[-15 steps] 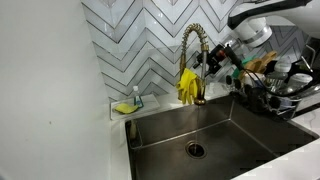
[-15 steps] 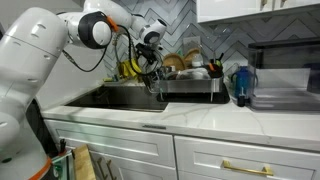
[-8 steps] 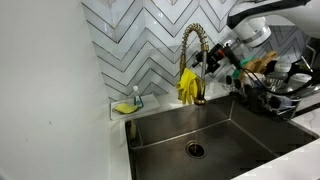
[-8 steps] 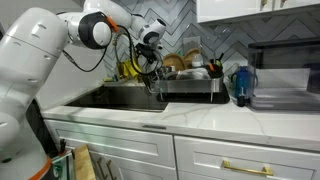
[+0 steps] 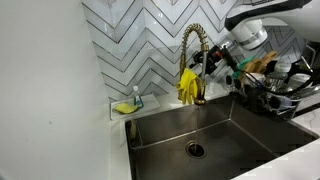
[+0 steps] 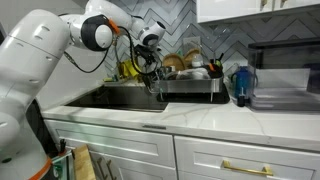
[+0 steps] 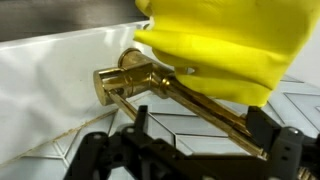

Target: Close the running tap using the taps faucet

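The brass-gold gooseneck faucet (image 5: 193,55) with its coiled spring neck stands behind the sink, with yellow rubber gloves (image 5: 187,87) draped on it. In the wrist view its thick brass stem (image 7: 165,90) runs diagonally under the yellow glove (image 7: 215,45). My gripper (image 7: 200,130) is open. Its dark fingers (image 7: 140,125) straddle the stem, and the lever's far end lies close to the left finger. In both exterior views the gripper (image 5: 214,60) (image 6: 148,62) is level with the faucet's stem. I cannot make out a water stream.
The steel sink basin (image 5: 170,130) lies below, with its drain (image 5: 196,149). A dish rack (image 5: 275,95) full of dishes stands next to the gripper. A soap holder with a yellow sponge (image 5: 128,105) sits at the far corner. A blue bottle (image 6: 240,85) stands on the counter.
The gripper has edged very slightly towards the faucet. Nothing else has visibly moved.
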`<state>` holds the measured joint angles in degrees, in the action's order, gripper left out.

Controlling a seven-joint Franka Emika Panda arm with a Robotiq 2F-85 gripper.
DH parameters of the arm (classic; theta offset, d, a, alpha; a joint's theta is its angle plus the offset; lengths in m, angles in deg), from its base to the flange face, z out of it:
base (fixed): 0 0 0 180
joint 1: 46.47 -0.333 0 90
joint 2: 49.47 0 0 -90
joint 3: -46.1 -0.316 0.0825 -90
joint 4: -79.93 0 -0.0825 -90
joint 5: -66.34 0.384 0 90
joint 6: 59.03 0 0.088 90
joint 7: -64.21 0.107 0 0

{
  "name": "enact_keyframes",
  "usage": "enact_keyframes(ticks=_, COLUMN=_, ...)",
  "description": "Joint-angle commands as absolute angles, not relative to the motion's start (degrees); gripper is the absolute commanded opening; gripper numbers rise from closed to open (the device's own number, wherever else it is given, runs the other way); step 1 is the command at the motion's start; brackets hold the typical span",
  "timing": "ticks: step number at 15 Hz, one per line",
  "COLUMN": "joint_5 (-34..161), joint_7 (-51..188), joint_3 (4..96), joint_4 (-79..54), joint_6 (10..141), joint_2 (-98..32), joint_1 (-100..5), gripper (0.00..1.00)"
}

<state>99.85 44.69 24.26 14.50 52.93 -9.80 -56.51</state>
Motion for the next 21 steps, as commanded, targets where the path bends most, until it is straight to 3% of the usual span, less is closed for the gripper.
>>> enact_keyframes(ticks=1, joint_5=100.09, joint_7=43.78, joint_3=23.99, joint_4=16.07, joint_6=53.34, joint_2=-8.65, joint_1=-56.58, gripper=1.0)
enact_keyframes(ticks=21, joint_5=102.47, joint_7=43.6, joint_3=21.62, joint_4=19.51, joint_6=50.72, joint_2=-4.75, joint_1=-56.35, gripper=1.0)
